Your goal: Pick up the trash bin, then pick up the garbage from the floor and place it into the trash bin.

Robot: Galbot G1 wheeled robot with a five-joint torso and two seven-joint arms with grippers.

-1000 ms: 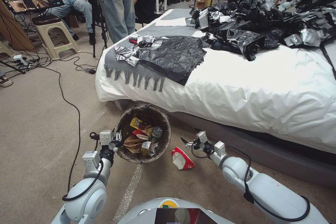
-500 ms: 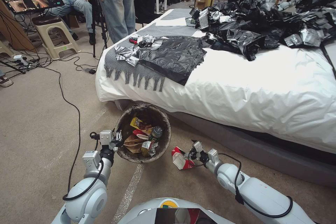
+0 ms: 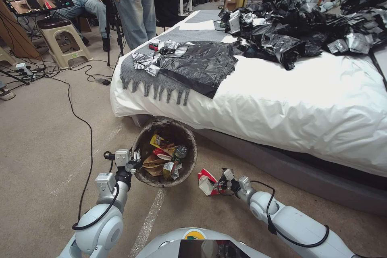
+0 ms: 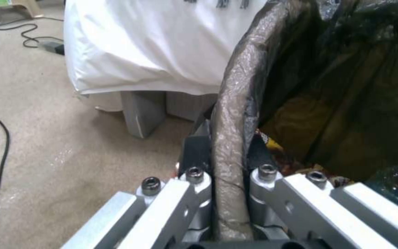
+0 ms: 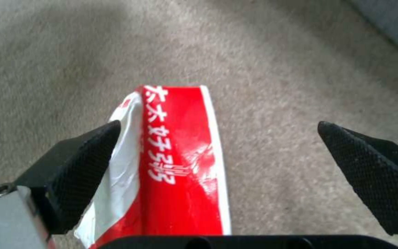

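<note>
In the head view, the trash bin (image 3: pixel 164 153) stands on the carpet floor (image 3: pixel 44 129) just before the bed (image 3: pixel 282 100), already holding a tan paper bag, yellow wrappers and a bottle. The left claw (image 3: pixel 135 160) is at the bin's near-left rim. To the bin's right, a red-and-white snack packet (image 3: pixel 206 182) lies on the floor, and the right claw (image 3: pixel 219 180) is low beside it, touching or nearly so.

In the left wrist view, the left claw (image 4: pixel 226 180) is clamped on the bag-wrapped rim of the trash bin (image 4: pixel 236 114), one finger outside the wall and one inside. The thin liner looks slick, so the grip probably depends on the stiff plastic rim beneath; the pail seems light even with litter in it.

In the right wrist view, the right claw (image 5: pixel 217 162) is spread wide, its textured pads (image 5: pixel 88 162) apart, and the snack packet (image 5: pixel 176 166) lies between them, pressed close to one pad and well clear of the other. The packet looks light, thin, glossy and crushable, likely empty. A pinch across its creased, raised middle should hold better than a flat edge, which could slide on the carpet or slip out.
</note>
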